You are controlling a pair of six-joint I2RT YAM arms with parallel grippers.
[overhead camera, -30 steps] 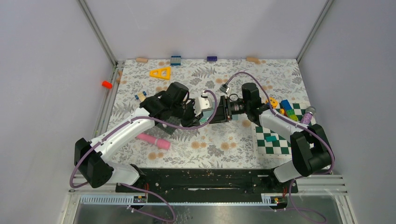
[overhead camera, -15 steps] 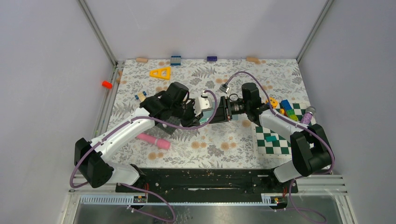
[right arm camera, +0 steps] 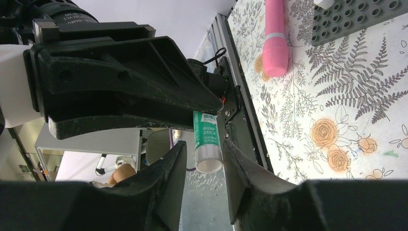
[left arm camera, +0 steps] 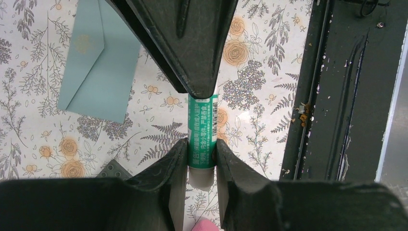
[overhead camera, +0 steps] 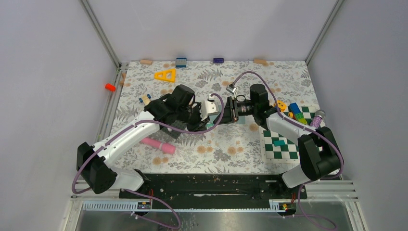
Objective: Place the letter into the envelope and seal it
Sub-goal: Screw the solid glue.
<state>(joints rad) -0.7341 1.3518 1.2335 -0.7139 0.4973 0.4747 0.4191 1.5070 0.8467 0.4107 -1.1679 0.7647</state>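
My left gripper [left arm camera: 201, 149] is clamped on one end of the green glue stick [left arm camera: 202, 130] and holds it in the air. My right gripper [right arm camera: 202, 154] is still part open around the other end, facing the left one. The envelope [left arm camera: 98, 62] lies flat on the floral table [left arm camera: 250, 96], apart from both grippers.

We see both arms reaching inward over the floral table [overhead camera: 211, 144]; the left gripper [overhead camera: 204, 119] and the right gripper [overhead camera: 222, 115] meet tip to tip near its middle, and we cannot tell from above how their jaws stand; a pink cylinder [overhead camera: 158, 145] lies near the left arm; a yellow triangle [overhead camera: 165, 75] lies toward the far edge; a green-and-white checkered mat [overhead camera: 288, 153] lies at the right, beside coloured blocks [overhead camera: 297, 113].
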